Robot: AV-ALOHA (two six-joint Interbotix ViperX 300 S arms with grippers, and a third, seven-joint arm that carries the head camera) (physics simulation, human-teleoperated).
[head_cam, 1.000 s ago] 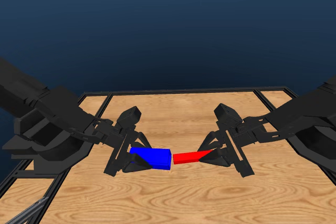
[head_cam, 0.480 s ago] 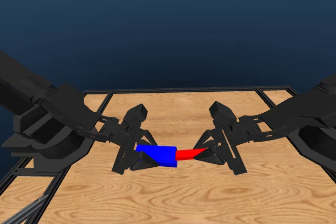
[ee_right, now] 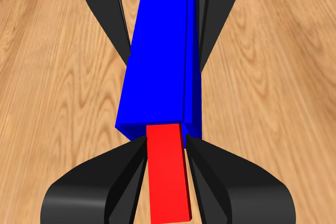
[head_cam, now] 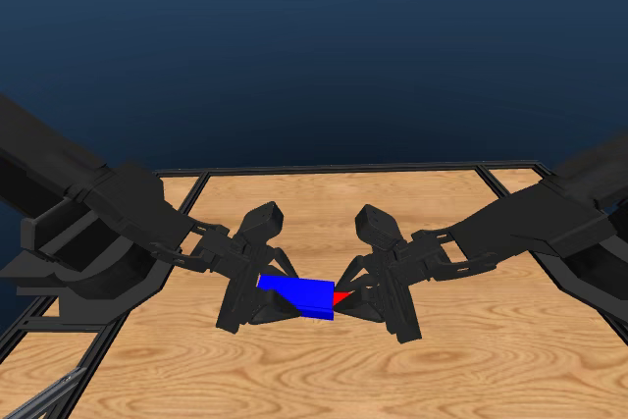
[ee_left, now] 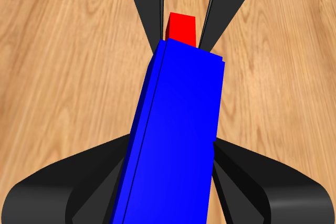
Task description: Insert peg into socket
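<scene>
The blue socket (head_cam: 299,294) hangs above the table's middle, held by my left gripper (head_cam: 257,303), which is shut on it. Only a short red tip of the peg (head_cam: 341,296) shows at the socket's right end; the rest is inside the block. My right gripper (head_cam: 359,299) is shut on the peg, right against the socket. In the left wrist view the socket (ee_left: 173,140) fills the gap between my jaws, with the peg (ee_left: 181,28) poking out beyond it. In the right wrist view the peg (ee_right: 168,169) runs from my jaws into the socket (ee_right: 160,61).
A black frame rail (head_cam: 343,171) borders the wooden table (head_cam: 314,380) at the back and sides. Both black arms reach in from left and right, meeting mid-table.
The two grippers have closed in on each other. The peg has slid further into the socket, so much less red shows now.
</scene>
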